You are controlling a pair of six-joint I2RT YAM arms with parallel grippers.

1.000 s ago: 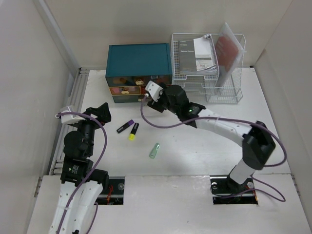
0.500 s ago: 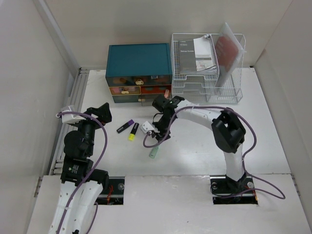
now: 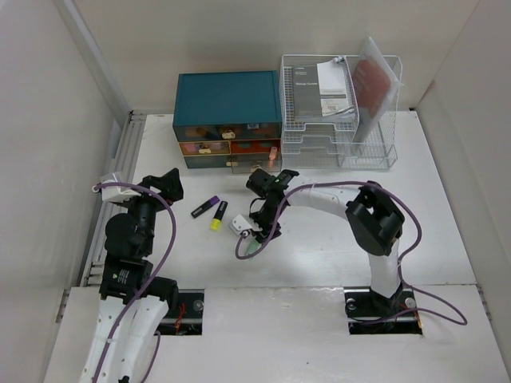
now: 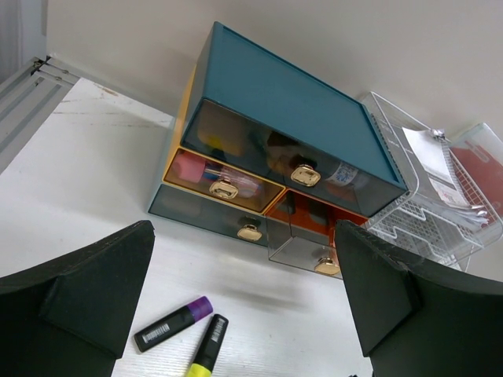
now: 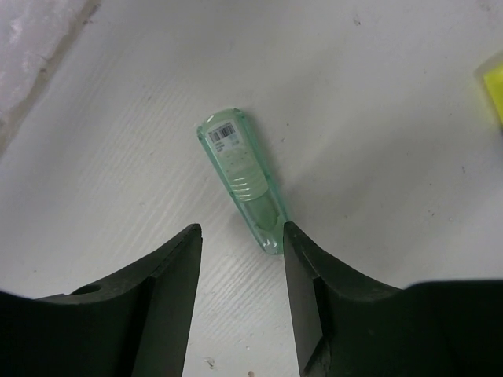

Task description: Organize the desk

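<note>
Right gripper [image 5: 241, 232] half-open low over the white desk [image 5: 377, 118], straddling one end of a pale green marker [image 5: 240, 169], contact unclear; left gripper [image 4: 244, 228] spread wide, empty, facing teal drawer chest [image 4: 275, 86].

From above you see most of the pale green item [image 3: 251, 251]; the right gripper [image 3: 255, 238] hides its far end. A yellow sliver [image 5: 495, 88], perhaps a highlighter, is cut by the right wrist view's right edge. Contents of the teal drawer chest [image 4: 283, 94] blur behind tinted fronts.
</note>
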